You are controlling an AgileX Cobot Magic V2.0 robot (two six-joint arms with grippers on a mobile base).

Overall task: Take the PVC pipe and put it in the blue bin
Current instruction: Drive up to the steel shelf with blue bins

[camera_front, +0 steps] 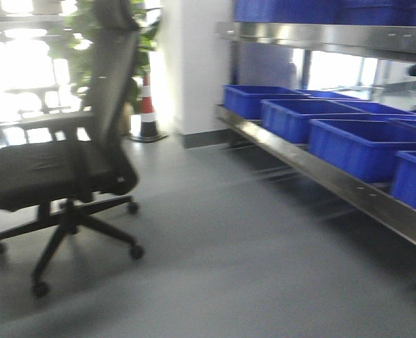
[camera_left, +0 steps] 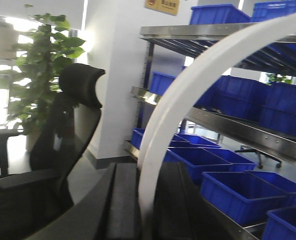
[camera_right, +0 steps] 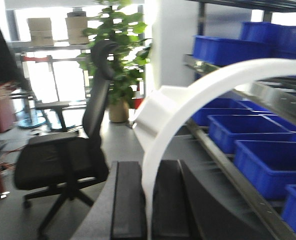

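The left hand [camera_left: 146, 202] is clamped on a curved white PVC pipe [camera_left: 157, 130], which rises from between its black fingers [camera_left: 122, 200] and arcs across the front of the stainless-steel shelf rack [camera_left: 228, 127]. The right hand [camera_right: 148, 200] grips a white curved pipe with a wider socket end in the same way; it is probably the same pipe, though the blurred views do not settle that. Open blue plastic bins [camera_front: 348, 144] sit in a row on the rack's lowest shelf. A black mesh office chair [camera_front: 60, 169] stands left of the rack, well apart.
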